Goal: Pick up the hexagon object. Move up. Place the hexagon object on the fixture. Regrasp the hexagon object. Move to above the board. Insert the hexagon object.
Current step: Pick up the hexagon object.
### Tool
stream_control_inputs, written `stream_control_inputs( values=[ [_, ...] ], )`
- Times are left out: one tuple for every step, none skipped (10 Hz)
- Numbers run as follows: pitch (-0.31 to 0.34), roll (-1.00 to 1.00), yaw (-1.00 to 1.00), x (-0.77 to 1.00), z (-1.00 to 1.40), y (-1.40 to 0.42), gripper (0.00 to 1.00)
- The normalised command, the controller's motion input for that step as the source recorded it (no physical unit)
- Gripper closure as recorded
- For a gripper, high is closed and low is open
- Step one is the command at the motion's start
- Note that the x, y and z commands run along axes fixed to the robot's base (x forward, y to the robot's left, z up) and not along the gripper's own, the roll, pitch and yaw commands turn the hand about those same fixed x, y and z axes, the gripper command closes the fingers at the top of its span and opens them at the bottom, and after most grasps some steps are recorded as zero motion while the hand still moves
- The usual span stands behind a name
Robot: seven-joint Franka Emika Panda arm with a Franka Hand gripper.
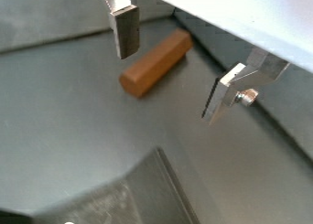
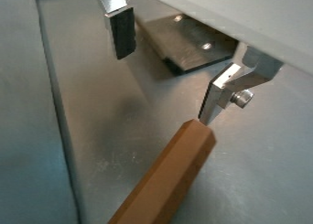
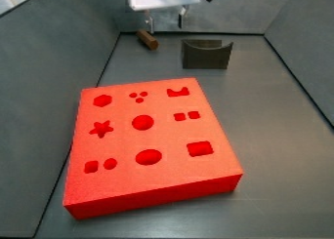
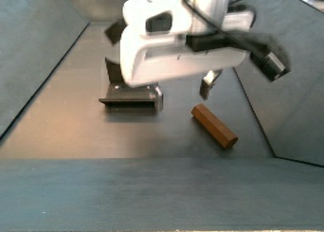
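Note:
The hexagon object (image 1: pixel 156 63) is a slim brown peg lying flat on the grey floor, held by nothing. It also shows in a wrist view (image 2: pixel 166 182) and in both side views (image 3: pixel 147 40) (image 4: pixel 215 126). My gripper (image 1: pixel 171 68) hovers open and empty above the floor, its silver fingers (image 1: pixel 123 31) wide apart. In a side view the gripper (image 4: pixel 181 86) hangs between the peg and the fixture (image 4: pixel 131 97). The fixture (image 3: pixel 205 54), a dark notched block, stands at the back. The red board (image 3: pixel 170 140) lies in the middle of the floor.
Sloping grey walls (image 3: pixel 78 48) enclose the floor on all sides. The fixture's base plate (image 2: pixel 184 47) lies just beyond the fingers.

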Motion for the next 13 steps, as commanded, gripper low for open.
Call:
stream_control_inputs(
  values=[
    [0.0,0.06,0.43,-0.39,-1.0,0.0,0.0],
    [-0.003,0.06,0.49,-0.74,-1.0,0.0,0.0],
    [-0.011,0.07,0.5,-0.74,-1.0,0.0,0.0],
    [-0.011,0.07,0.52,-0.71,-1.0,0.0,0.0],
    [-0.016,0.06,0.55,-0.41,-1.0,0.05,0.0],
    [-0.09,-0.02,0.43,-0.18,-0.54,0.15,0.0],
    [-0.014,0.0,0.01,-0.01,0.0,0.0,0.0],
    [0.0,0.01,0.0,0.0,0.0,0.0,0.0],
    [0.0,0.0,0.0,0.0,0.0,0.0,0.0],
    [0.0,0.0,0.0,0.0,0.0,0.0,1.0],
    [0.0,0.0,0.0,0.0,0.0,0.0,1.0],
    [0.0,0.0,0.0,0.0,0.0,0.0,1.0],
    [0.0,0.0,0.0,0.0,0.0,0.0,1.0]
  ],
)
